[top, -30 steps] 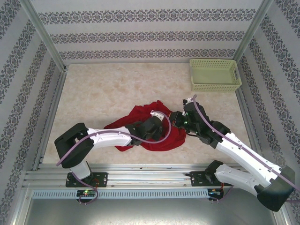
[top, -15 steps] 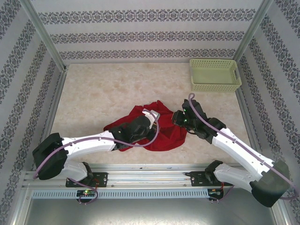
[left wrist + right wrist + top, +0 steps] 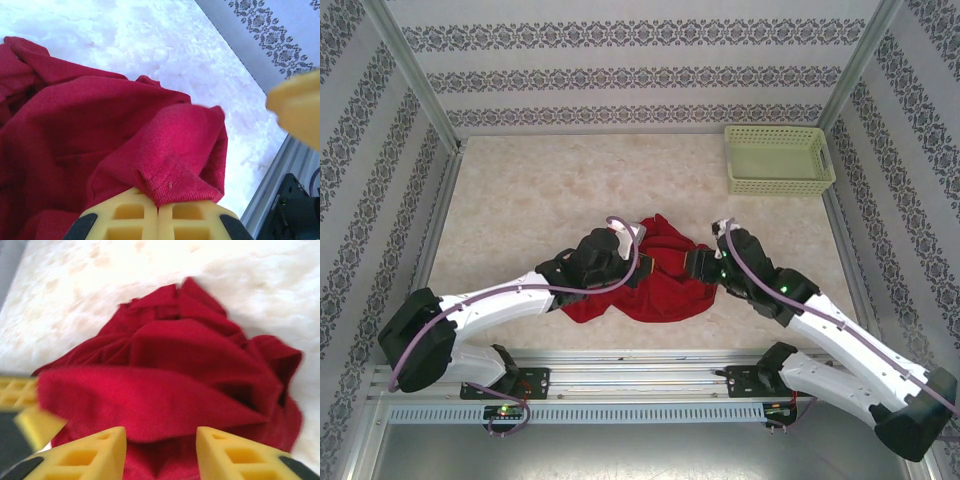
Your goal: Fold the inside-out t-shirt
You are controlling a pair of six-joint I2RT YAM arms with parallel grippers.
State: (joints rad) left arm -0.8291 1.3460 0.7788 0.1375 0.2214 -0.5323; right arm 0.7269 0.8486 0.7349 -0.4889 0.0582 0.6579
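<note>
The pale marbled table [image 3: 520, 190] stood inside patterned panels. The shirt [image 3: 665, 290] lay crumpled near its front edge, between my arms. My left gripper [image 3: 158, 207] had its fingers pressed together, pinching a stitched hem. My right gripper [image 3: 160, 440] stood spread, with cloth between the fingers but not gripped. Judgement: the shirt was a light, limp knit that would sag and bunch. It was best taken at hems or seams, not mid-panel.
</note>
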